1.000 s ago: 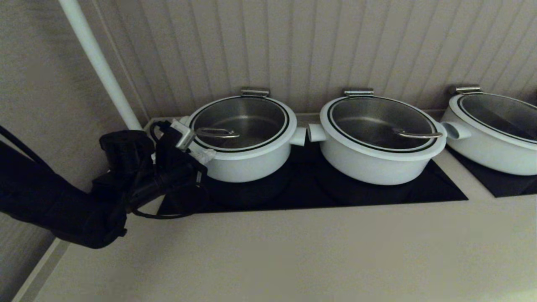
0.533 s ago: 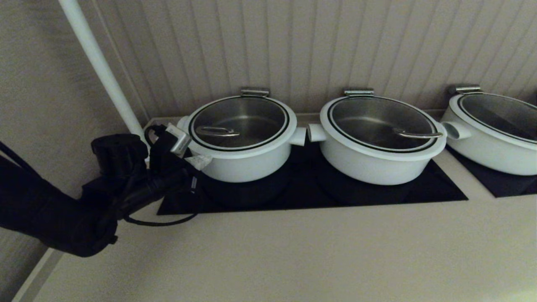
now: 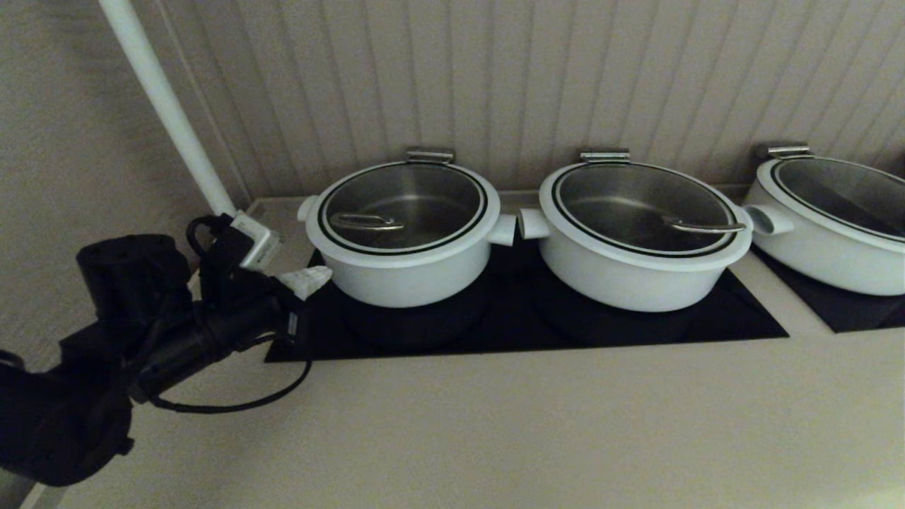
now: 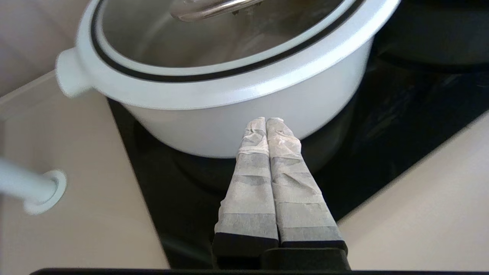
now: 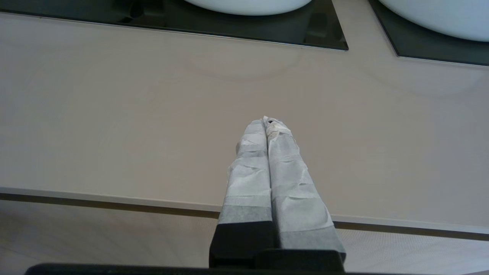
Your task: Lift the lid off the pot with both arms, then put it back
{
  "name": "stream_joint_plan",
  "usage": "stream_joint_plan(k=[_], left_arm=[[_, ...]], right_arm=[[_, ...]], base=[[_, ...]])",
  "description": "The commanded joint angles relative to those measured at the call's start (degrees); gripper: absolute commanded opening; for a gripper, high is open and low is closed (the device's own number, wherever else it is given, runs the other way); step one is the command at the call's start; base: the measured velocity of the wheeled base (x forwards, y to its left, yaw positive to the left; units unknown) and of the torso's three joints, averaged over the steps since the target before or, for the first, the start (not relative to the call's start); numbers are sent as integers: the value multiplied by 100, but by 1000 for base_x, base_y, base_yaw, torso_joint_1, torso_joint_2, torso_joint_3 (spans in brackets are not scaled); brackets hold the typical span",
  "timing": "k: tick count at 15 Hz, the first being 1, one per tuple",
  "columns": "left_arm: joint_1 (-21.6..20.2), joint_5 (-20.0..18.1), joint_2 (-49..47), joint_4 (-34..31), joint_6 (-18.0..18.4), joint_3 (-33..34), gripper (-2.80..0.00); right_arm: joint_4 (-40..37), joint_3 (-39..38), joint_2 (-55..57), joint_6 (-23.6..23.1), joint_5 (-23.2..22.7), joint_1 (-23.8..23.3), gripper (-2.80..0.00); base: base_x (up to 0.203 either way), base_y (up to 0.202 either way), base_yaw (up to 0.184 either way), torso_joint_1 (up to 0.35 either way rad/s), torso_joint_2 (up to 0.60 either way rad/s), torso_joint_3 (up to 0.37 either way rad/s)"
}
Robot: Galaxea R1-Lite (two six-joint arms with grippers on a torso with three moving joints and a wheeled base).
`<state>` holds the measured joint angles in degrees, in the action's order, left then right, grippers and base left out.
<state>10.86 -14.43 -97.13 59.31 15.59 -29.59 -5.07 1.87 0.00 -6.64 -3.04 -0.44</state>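
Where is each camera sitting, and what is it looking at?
Head view: up on the robot's head, looking forward and down at the counter; the left pincer and its arm show.
Left wrist view: behind the left pincer, shut, facing the pot and the lid.
Right wrist view: behind the right pincer, shut, over bare counter by its front edge.
Shared: head and left wrist views both show the pot and lid.

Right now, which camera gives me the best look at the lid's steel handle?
The head view: the lid sits on the pot with its whole handle showing. The left wrist view cuts the handle off at the frame's edge. The right wrist view shows none of it.
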Motion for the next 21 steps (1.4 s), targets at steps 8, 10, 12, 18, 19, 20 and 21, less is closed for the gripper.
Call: stream_joint_plan(k=[8,10,12,18,19,20,21], left_arm=[[-548,72,1746,-9,-16,1167,-280],[-665,80,2052,-15,-31,1365,-280],[-819,81,2210,-6,-49,1379,-280],[-820,360,2859,0,-214,1709,-280],[-819,435,2986,-4,-214,1858,-280],[-815,495,3172,-11,-210,2065,-280],[-815,527,3421,-43,-212,2290,-280]], right_arm=[[-3,-2,0,-4,-3,0,-280],[-3,-2,0,-6,-3,0,-280],[-3,-2,0,-13,-3,0,-280],[-3,-2,0,-4,-3,0,-280],[-3,-2,0,-11,-3,0,-280],[-3,-2,0,-12,-3,0,-280],[-3,-2,0,-11,-3,0,-280]], base=[[0,0,0,0,0,0],[0,0,0,0,0,0],[0,0,0,0,0,0],[0,0,0,0,0,0],[0,0,0,0,0,0],[0,0,0,0,0,0],[0,0,0,0,0,0]])
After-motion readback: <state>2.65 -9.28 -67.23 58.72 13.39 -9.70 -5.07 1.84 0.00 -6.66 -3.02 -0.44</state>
